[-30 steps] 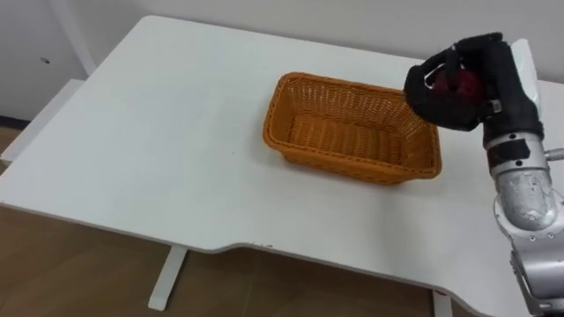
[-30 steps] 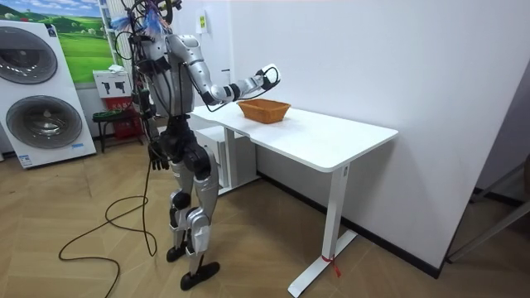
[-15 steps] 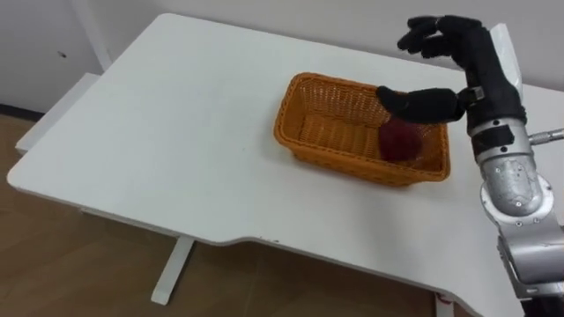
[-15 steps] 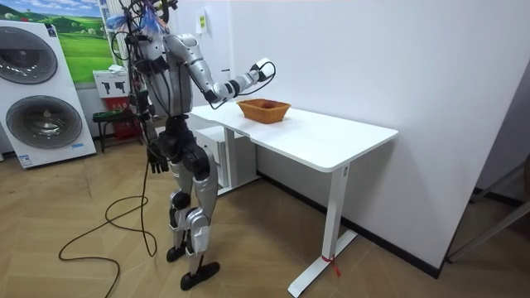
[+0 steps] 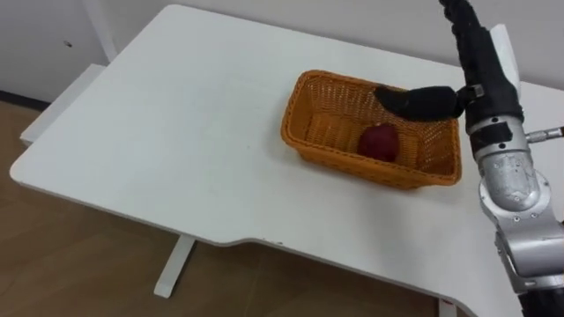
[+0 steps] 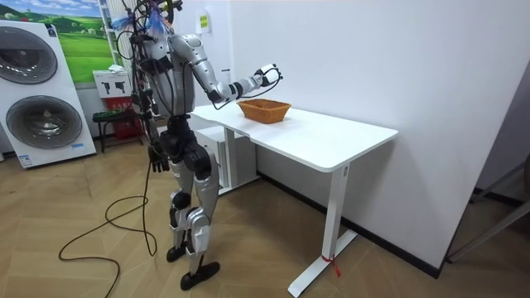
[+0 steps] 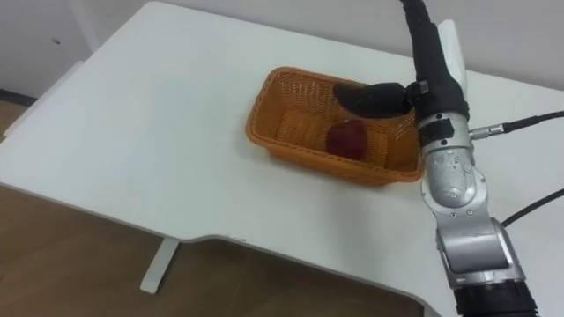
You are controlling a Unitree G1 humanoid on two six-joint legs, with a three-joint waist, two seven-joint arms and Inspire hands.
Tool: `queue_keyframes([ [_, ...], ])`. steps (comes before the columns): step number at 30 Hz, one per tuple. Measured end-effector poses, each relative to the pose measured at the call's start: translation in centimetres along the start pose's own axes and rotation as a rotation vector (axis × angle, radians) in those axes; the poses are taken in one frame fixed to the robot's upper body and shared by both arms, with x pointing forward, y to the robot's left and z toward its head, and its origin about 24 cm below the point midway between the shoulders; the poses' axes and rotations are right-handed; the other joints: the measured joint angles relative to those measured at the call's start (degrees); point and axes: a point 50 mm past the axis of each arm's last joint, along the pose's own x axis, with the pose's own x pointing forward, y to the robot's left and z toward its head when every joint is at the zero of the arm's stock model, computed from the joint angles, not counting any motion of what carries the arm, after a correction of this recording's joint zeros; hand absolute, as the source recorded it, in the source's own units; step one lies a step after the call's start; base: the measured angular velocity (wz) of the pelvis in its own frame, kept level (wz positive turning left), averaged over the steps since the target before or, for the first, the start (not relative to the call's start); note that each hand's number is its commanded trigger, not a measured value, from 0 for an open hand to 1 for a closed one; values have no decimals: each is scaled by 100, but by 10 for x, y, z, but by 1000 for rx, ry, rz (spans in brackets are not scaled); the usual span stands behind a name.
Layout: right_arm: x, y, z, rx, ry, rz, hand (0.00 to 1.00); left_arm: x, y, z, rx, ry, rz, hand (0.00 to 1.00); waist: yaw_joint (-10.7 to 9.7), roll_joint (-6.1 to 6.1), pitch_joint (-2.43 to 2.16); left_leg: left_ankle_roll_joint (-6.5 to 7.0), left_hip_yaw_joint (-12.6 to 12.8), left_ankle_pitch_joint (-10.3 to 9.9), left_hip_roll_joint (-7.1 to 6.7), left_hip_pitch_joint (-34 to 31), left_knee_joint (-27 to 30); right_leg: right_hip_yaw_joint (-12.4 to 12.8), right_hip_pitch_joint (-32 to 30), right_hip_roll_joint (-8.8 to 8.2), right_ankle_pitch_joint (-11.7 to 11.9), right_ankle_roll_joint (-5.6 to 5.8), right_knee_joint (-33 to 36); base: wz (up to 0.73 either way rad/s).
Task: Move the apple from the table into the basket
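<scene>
The right hand (image 5: 480,75) hovers over the far right end of the basket (image 5: 348,165), spread wide and empty, fingers straight, thumb jutting out above the weave. The apple (image 5: 378,142) lies inside the basket, just below and left of that thumb, not touching it. The basket stands on the white desk (image 5: 176,123). The left hand (image 6: 154,162) hangs at the robot's side

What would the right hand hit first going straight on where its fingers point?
Probably the white wall beyond the table: the right hand aims up and away, above the basket. Depth unclear.
</scene>
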Motion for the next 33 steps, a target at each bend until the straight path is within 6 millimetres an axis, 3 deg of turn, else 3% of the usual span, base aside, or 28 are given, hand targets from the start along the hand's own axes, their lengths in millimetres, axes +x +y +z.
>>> queue_keyframes([
  [4,-1,-1,-3,6,13,-7,0,0,0,-3,0,7,5,0,-98,-12,-33,0,8,0,-1,0,-5,1,-1,-3,0,0,3,0],
  [8,-2,-7,-5,16,22,-49,0,-1,0,-8,-3,17,13,0,-259,-42,-119,1,11,1,-1,45,-5,-1,31,-6,0,0,1,0],
  [10,-3,-16,-7,15,26,-114,0,-2,0,-8,-5,15,19,0,-295,-47,-123,2,11,1,-2,60,-5,4,53,-6,0,0,2,0],
  [13,-9,-41,-11,36,47,-266,0,-2,2,-12,-20,23,27,0,-326,-43,-123,4,68,2,4,90,-9,14,54,-11,0,0,4,-5],
  [19,-36,-102,-24,59,81,-681,0,-6,7,-28,-82,62,69,0,-704,40,-102,6,101,0,8,63,-5,11,46,-15,2,2,15,-2],
  [21,-53,-128,-36,84,138,-889,0,-7,9,-33,-103,74,99,0,-735,85,-93,6,186,1,28,94,-25,98,37,-3,2,2,19,-16],
  [25,-89,-148,-68,93,302,-1104,0,-9,10,-40,-108,90,126,0,-993,98,-95,5,238,1,38,104,-87,152,18,5,3,2,19,-10],
  [27,-117,-154,-97,154,469,-1246,0,-9,11,-41,-115,102,137,0,-1080,115,-100,6,253,0,42,108,-99,176,11,9,2,3,18,-3],
  [28,-127,-154,-104,153,518,-1272,0,-9,11,-40,-118,101,141,0,-1080,106,-96,5,265,0,45,108,-102,192,3,11,2,2,19,-10],
  [33,-217,-125,-171,227,1035,-1391,0,-8,11,-36,-164,95,152,0,-1172,156,-87,5,302,-3,56,97,-100,222,-13,19,4,0,21,-2],
])
